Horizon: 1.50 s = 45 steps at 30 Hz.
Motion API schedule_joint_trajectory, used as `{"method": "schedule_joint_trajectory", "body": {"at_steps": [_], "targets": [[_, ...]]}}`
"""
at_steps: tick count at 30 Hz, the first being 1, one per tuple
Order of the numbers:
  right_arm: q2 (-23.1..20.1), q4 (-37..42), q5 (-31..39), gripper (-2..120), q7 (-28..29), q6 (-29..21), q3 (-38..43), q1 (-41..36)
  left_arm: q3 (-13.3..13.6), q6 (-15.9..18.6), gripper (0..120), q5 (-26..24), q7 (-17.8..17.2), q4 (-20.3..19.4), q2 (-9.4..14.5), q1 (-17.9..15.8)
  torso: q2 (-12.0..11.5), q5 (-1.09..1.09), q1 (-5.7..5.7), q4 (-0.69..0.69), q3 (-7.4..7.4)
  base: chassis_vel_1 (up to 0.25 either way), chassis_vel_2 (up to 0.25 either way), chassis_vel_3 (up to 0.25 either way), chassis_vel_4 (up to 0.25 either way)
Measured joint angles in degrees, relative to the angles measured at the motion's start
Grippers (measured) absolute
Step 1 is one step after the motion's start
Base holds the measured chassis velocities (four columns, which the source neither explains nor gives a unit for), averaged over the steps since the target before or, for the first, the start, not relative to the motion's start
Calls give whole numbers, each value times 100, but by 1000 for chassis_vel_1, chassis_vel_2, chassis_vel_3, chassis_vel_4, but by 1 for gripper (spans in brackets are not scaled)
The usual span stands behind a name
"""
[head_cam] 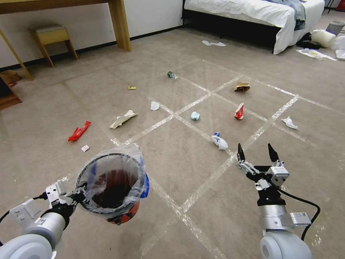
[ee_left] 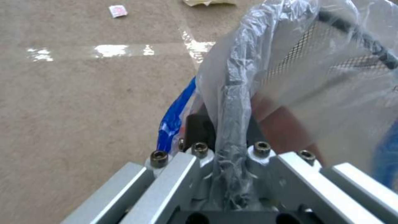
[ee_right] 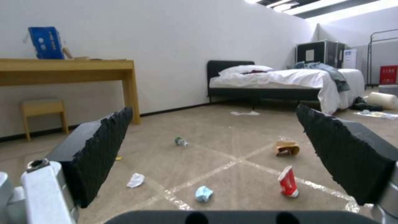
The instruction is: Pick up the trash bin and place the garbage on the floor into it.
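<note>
My left gripper [head_cam: 78, 194] holds the trash bin [head_cam: 113, 187] off the floor [head_cam: 172, 162], at the lower left of the head view. It is shut on the bag-covered rim [ee_left: 230, 124]; the bin is red-orange with a crinkled clear liner [ee_left: 298, 56]. My right gripper [head_cam: 257, 151] hovers open at the lower right, holding nothing, fingers spread [ee_right: 104, 146]. Garbage lies ahead: a white tissue bundle [head_cam: 219, 141] nearest it, a bluish tissue [head_cam: 195, 115], a red-and-white carton [head_cam: 239, 111], a brown paper bag [head_cam: 242, 86], a small bottle [head_cam: 171, 75], a red wrapper [head_cam: 79, 131] and a cardboard scrap [head_cam: 123, 118].
A bed [head_cam: 251, 14] stands at the far right with clutter [head_cam: 318, 54] beside it. A wooden desk leg [head_cam: 120, 25] and a stool [head_cam: 54, 37] stand at the far left wall. More tissues [head_cam: 289, 122] and scraps [head_cam: 84, 148] dot the carpet.
</note>
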Motion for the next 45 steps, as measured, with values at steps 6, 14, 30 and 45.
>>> {"method": "schedule_joint_trajectory", "body": {"at_steps": [6,14,30,45], "targets": [[9,79,-9,100,-3,-1,18,-50,7,-3,2,-3,8,-32,20,18,0,-1,-1,0,0,-107,108,107,-114],[41,96,-77,100,-21,18,3,-127,-11,-20,2,-12,12,-75,22,59,0,1,-1,0,0,-124,133,116,-128],[24,111,-103,100,-41,42,18,-149,-19,-36,2,-1,17,-89,-23,49,0,0,-1,0,0,-123,130,124,-128],[19,65,-97,100,-41,50,2,-85,-52,-53,2,3,18,-75,-21,73,0,2,-1,1,0,-126,126,117,-135]]}}
